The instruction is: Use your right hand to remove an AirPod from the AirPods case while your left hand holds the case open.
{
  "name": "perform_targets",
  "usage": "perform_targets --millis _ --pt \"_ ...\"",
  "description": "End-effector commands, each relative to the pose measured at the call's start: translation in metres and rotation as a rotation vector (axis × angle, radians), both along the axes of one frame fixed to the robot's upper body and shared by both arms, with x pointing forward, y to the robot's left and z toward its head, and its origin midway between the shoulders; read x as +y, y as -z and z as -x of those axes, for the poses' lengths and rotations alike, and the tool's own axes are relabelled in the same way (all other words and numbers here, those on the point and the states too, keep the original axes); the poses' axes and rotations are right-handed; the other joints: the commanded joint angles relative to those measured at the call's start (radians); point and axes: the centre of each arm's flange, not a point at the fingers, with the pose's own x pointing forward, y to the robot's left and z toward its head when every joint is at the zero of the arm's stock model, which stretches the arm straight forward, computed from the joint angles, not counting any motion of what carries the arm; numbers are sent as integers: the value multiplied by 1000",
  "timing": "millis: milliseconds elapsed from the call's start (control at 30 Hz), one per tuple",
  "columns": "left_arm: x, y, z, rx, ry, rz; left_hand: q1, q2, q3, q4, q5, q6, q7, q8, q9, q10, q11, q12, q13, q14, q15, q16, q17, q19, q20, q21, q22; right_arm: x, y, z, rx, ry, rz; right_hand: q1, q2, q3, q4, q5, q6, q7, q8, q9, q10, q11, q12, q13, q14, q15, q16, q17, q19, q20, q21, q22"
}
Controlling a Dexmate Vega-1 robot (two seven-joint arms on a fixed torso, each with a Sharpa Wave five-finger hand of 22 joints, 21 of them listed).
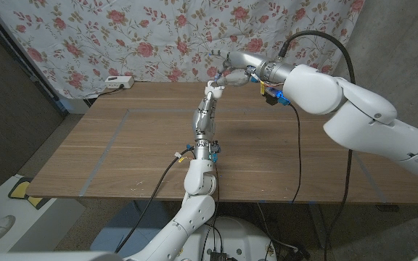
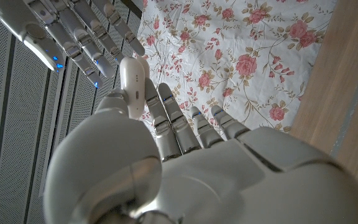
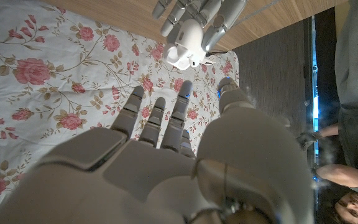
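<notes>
The white AirPods case (image 1: 214, 87) is held up in the air over the far middle of the table by my left hand (image 1: 207, 101). In the left wrist view the case (image 2: 133, 79) sits between the thumb and the fingers of the left hand (image 2: 185, 168). The right wrist view shows the case (image 3: 186, 48) wrapped by those fingers (image 3: 166, 9). I cannot tell whether its lid is up. My right hand (image 1: 232, 71) hovers just to the right of the case and slightly above it, fingers spread and holding nothing; its fingers (image 2: 73, 31) hang close to the case. No AirPod is visible.
A white power strip (image 1: 117, 82) lies at the table's far left corner. A floral cloth (image 1: 158, 36) hangs behind the wooden table (image 1: 122, 159). A person (image 3: 353, 93) stands at the edge of the right wrist view. Black cables trail from both arms.
</notes>
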Motion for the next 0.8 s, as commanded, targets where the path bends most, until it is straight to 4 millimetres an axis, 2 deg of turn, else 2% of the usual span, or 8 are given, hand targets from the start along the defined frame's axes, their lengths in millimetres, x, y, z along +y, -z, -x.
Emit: perform_targets --millis 33,633,700,767,800 --pt "-2 1 2 -4 8 0 13 -1 -1 2 6 35 -31 9 49 7 -1 -7 2 -2 -9 4 4 0 1 0 3 4 0 -1 -18 17 31 5 -5 -1 3 6 -9 2 3 0 -13 4 -5 6 -4 6 5 6 0 -1 0 2" --pt "-3 1 3 -14 25 1 18 0 -6 6 10 36 -31 10 51 10 -1 -12 6 -1 -10 5 4 0 1 0 3 5 4 -3 -30 55 57 -7 -4 -6 13 10 -16 12 4 -4 -20 9 -12 9 -10 13 6 9 2 2 1 2" --pt "1 1 6 -19 -40 -36 18 0 -6 7 10 35 -31 10 51 10 -1 -13 6 -1 -10 5 4 0 1 0 3 5 5 -3 -25 59 63 -9 -4 -7 14 11 -16 12 4 -4 -18 8 -12 10 -10 12 6 10 3 1 1 2" --pt "-1 2 4 -14 12 2 19 0 -7 7 11 37 -30 11 51 10 -1 -13 6 -2 -11 5 4 0 1 0 3 5 6 -5 -27 68 67 -9 -4 -7 14 11 -16 11 5 -4 -18 8 -12 10 -10 13 7 10 4 1 1 2" --pt "1 2 6 -11 -35 -25 19 0 -7 8 11 36 -30 10 51 11 -1 -13 7 -1 -10 5 4 0 1 0 3 5 6 -5 -29 71 67 -11 -3 -7 15 11 -16 11 5 -5 -17 6 -12 10 -10 12 7 10 4 1 1 2"
